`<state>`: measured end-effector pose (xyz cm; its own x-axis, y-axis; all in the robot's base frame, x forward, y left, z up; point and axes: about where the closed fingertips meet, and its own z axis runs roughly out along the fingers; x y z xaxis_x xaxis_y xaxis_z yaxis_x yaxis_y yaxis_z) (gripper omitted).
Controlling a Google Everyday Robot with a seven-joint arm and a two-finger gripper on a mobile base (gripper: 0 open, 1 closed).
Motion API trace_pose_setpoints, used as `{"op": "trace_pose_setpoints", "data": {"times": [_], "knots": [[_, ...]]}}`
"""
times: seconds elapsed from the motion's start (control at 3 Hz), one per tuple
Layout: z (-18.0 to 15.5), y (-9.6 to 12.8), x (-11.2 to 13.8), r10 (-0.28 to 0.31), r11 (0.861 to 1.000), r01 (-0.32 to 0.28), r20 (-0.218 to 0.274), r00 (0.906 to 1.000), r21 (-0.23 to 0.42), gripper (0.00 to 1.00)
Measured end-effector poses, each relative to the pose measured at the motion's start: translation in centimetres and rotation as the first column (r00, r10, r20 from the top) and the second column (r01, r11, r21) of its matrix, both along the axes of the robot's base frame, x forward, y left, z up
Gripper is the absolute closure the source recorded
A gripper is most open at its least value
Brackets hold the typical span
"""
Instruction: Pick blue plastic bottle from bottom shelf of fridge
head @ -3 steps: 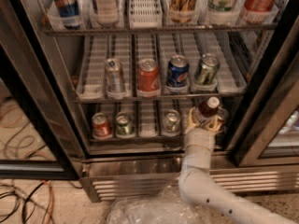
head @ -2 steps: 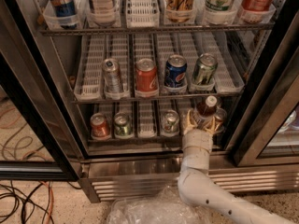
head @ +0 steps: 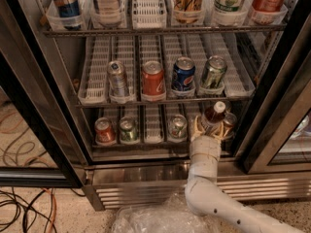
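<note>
The fridge [head: 43, 106] stands open with three racks in view. On the bottom shelf [head: 153, 130] the blue plastic bottle [head: 214, 115], with its white cap and dark liquid, stands at the right end. My gripper [head: 211, 127] reaches in from below on a white arm, and its pale fingers [head: 198, 128] wrap around the bottle's lower body. The bottle's label is hidden behind the fingers.
A red can [head: 104, 130], a green can [head: 128, 130] and a grey can [head: 177, 126] stand on the bottom shelf, with another can [head: 229, 123] right of the bottle. Several cans fill the middle rack. Clear plastic wrap [head: 150, 220] and cables [head: 24, 208] lie on the floor.
The view has stayed the same. The gripper stays around the bottle in the same place on the bottom shelf.
</note>
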<state>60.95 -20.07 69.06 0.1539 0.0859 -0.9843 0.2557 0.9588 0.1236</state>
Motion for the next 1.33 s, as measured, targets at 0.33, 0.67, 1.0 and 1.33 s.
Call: {"op": "trace_pose_setpoints", "data": {"times": [0.33,0.67,1.0,1.33], "knots": [[-0.1,0.2,0.1,0.034,0.999,-0.034,0.002,0.9994,0.013,1.00],[0.2,-0.7,-1.3,0.108,0.985,-0.110,0.022,0.9939,0.136,1.00],[1.8,-3.0,-3.9,0.180,0.943,-0.198,0.090,0.9796,0.268,1.00],[3.8,-4.0,-7.1,0.260,0.889,-0.302,0.163,0.9517,0.345,1.00]]}}
